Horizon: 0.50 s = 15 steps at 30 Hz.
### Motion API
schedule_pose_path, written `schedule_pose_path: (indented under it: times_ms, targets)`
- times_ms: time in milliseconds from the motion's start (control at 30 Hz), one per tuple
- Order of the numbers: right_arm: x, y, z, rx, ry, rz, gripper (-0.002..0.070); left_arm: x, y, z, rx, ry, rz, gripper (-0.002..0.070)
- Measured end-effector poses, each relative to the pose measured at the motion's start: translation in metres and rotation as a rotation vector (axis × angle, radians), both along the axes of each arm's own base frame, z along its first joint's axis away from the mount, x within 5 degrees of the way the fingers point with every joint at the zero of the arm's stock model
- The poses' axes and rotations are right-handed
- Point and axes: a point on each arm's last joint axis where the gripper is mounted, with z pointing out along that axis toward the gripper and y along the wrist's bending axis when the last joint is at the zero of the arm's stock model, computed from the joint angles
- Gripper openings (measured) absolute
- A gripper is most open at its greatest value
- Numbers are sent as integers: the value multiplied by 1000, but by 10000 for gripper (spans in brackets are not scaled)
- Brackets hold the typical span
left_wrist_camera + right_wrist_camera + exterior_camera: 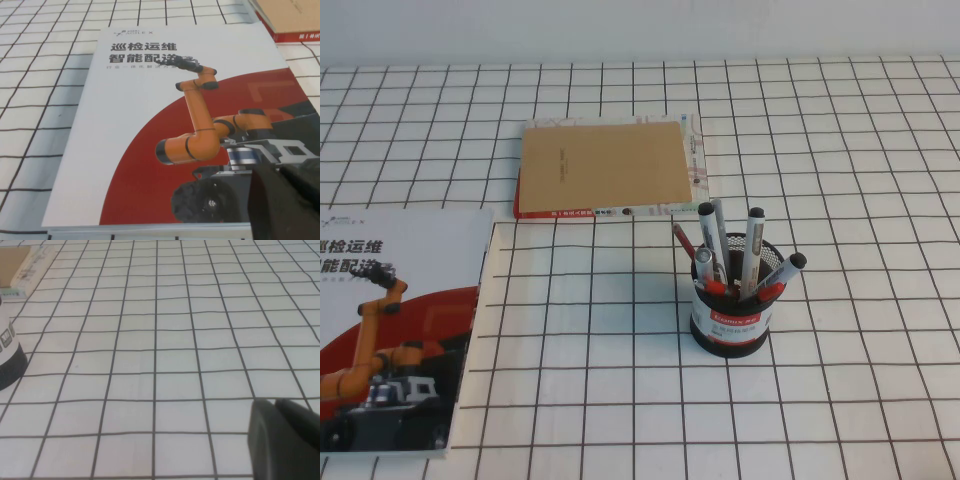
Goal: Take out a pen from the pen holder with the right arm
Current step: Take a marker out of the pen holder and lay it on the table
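Note:
A black mesh pen holder (pixel 730 320) with a white label stands upright on the gridded table, right of centre. Several pens (pixel 752 250) with black, grey and red parts stick out of it. Neither arm shows in the high view. In the right wrist view my right gripper (pixel 275 402) hangs low over bare cloth, its fingers pressed together with nothing between them. The pen holder (pixel 7 357) sits at that view's edge, well apart from the gripper. My left gripper (pixel 277 169) is shut and empty over a brochure.
A brochure (pixel 390 330) with an orange robot arm printed on it lies at the front left, under the left gripper. A brown-covered book (pixel 605 165) lies behind the pen holder. White gridded cloth (pixel 860 200) covers the table.

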Motion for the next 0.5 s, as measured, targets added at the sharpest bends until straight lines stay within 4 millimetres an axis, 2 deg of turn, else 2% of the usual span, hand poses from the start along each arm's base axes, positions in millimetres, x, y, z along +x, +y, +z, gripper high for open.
schedule_pose_path:
  times_ms: [500]
  targets:
    - [0,1,1,21,-8,0,-17,0,0,0,0,0,0,-4]
